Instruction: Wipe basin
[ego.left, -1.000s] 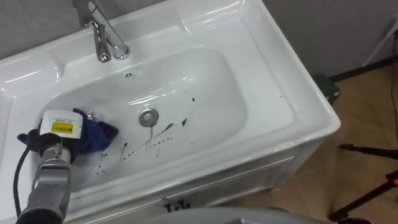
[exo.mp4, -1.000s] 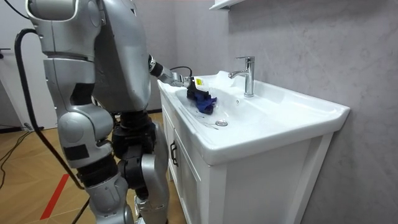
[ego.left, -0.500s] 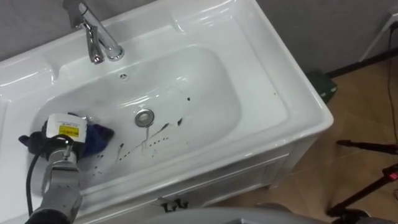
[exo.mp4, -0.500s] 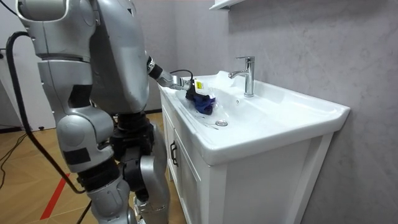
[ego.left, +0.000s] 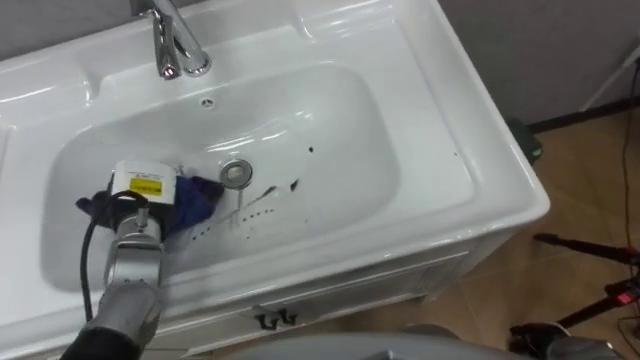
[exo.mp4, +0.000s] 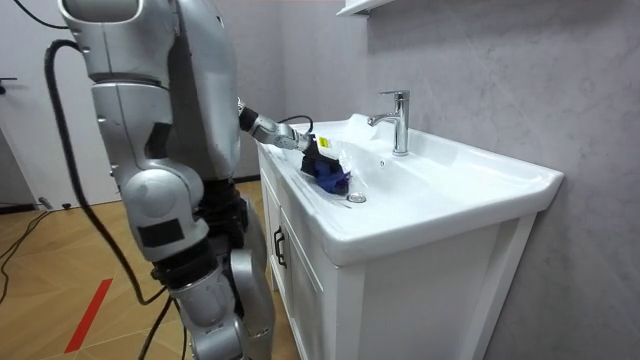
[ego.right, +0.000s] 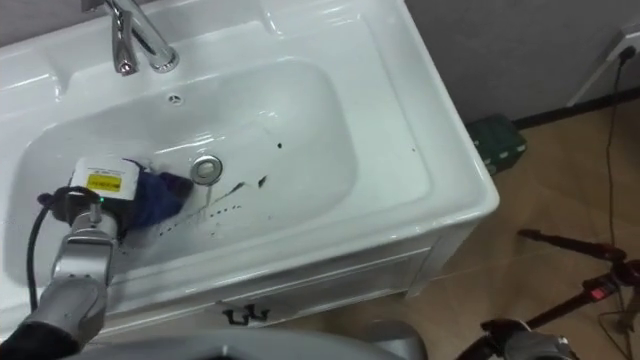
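As the left hand (ego.left: 135, 198) has slid in from the basin's (ego.left: 340, 120) 9 o'clock, left eye: cloth (ego.left: 197, 198) under it now at drain's (ego.left: 236, 172) 8 o'clock (hold can't be told) | room: cloth (exo.mp4: 328, 176) low in basin | right eye: specks (ego.right: 240, 188) at drain's 4 o'clock unwiped, likely next.

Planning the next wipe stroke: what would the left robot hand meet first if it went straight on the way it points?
Past the blue cloth at the left robot hand, probably the basin's rear wall below the faucet; depth is unclear.
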